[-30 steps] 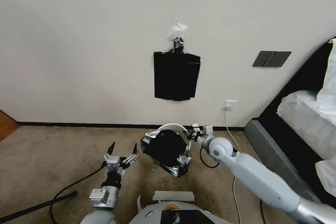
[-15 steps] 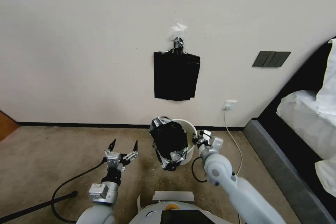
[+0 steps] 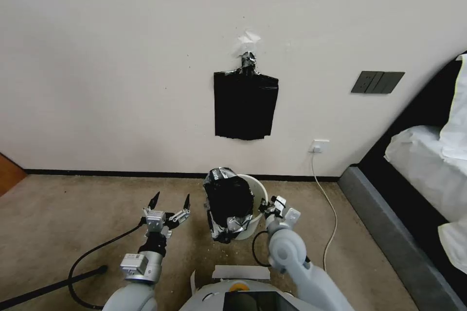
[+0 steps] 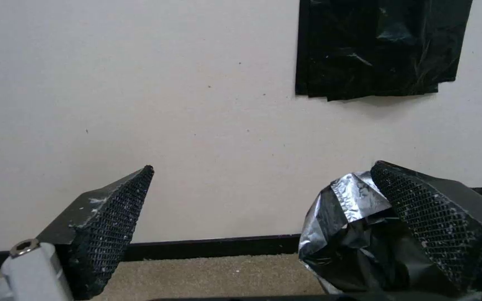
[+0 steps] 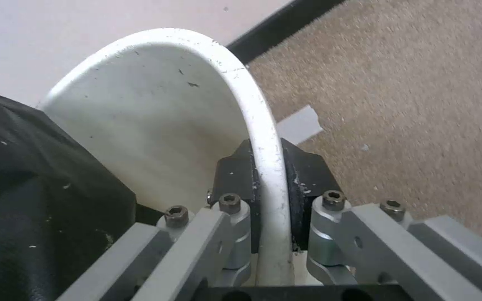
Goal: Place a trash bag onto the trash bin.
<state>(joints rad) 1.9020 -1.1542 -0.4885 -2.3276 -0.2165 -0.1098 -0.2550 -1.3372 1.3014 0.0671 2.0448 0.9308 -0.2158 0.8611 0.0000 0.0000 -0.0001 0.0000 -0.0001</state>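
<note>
Gripping trash bin [image 5: 157, 121] rim: right pincer [image 5: 269, 184] | left pincer [image 3: 170, 202] apart, beside trash bag [image 3: 228, 204]

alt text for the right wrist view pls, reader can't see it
The right pincer is shut on the rim of the cream-white trash bin, one black pad on each side of the wall. The crinkled black trash bag lies against the bin's inner side, with tan carpet and a dark baseboard beyond.

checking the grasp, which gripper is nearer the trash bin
Right: the right gripper is shut on the trash bin rim. The left gripper is open, off to the bin's left.
</note>
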